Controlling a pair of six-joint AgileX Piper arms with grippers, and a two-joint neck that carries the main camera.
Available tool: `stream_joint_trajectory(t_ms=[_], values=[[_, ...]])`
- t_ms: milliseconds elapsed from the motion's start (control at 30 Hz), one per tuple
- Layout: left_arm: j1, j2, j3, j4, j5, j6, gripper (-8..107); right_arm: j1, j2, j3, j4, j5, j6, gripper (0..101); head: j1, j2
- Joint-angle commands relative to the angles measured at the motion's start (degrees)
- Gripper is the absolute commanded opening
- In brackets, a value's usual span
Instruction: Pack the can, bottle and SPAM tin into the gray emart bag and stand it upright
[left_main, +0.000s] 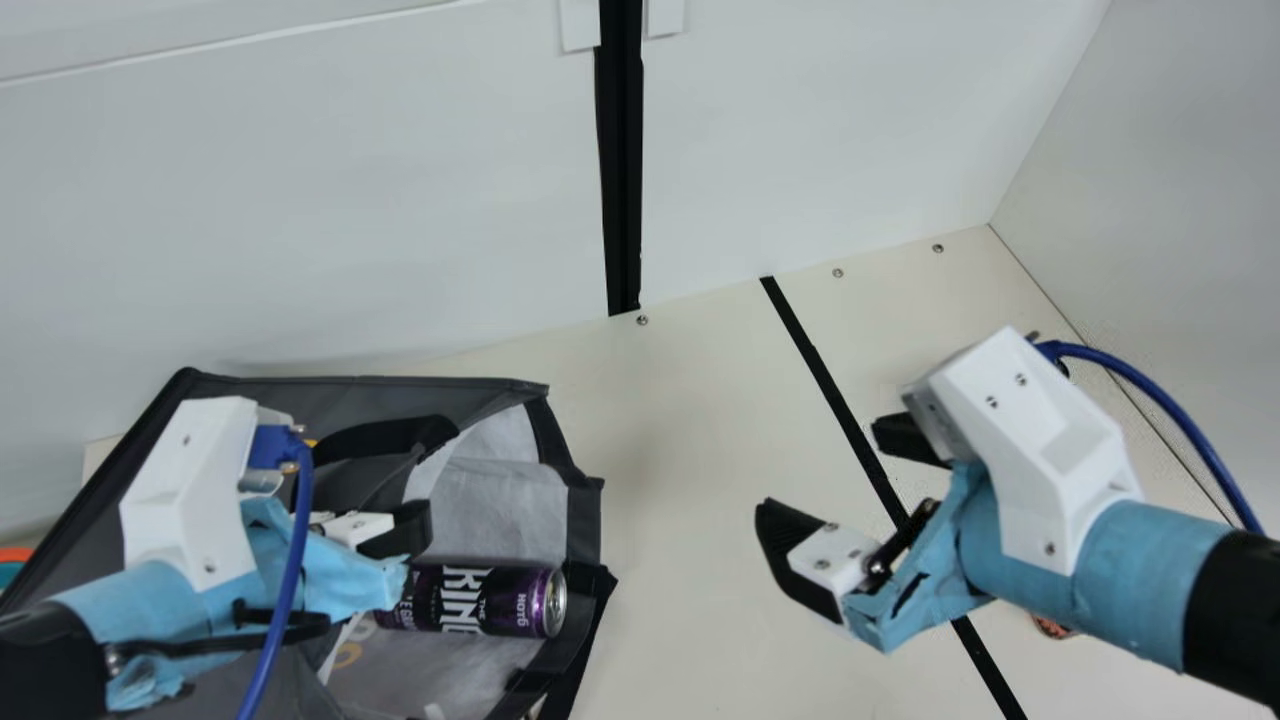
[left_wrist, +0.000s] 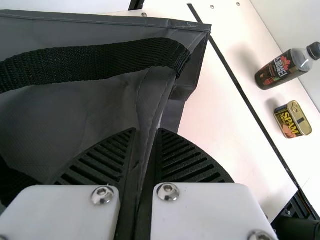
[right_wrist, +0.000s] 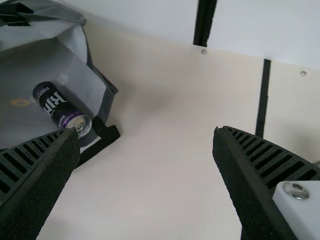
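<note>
Left gripper (left_main: 405, 530): pinching a fold of bag fabric
Gray emart bag (left_main: 350, 393): on the table, mouth open
Can (left_main: 480, 600): lying inside
Right gripper (left_main: 828, 472): fingers wide apart
Bottle (left_wrist: 285, 68), SPAM tin (left_wrist: 291, 120): near each other, past the black strip (left_wrist: 245, 95)

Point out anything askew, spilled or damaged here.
The bag looks askew: it lies on its side with its mouth gaping, though it should end upright, and its wall is creased where the left gripper pinches it. The can lies on its side inside. I see no spill or damage.
</note>
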Motion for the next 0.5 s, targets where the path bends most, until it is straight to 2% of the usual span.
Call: stream_joint_trajectory(t_ms=[0, 167, 467], values=[[0.0, 0.0, 0.0, 0.0, 0.0, 0.0, -8, -1.9, -0.3, -0.6, -0.5, 1.2, 0.1, 95, -1.3, -0.1], [0.0, 0.0, 0.0, 0.0, 0.0, 0.0, -8, -5.3, -1.3, -2.3, -2.8, 3.8, 1.2, 95, -1.3, -0.1], [0.0, 0.0, 0.0, 0.0, 0.0, 0.0, -8, -4.1, -2.5, -3.2, -13.1, 3.8, 9.8, 95, -1.3, -0.1]])
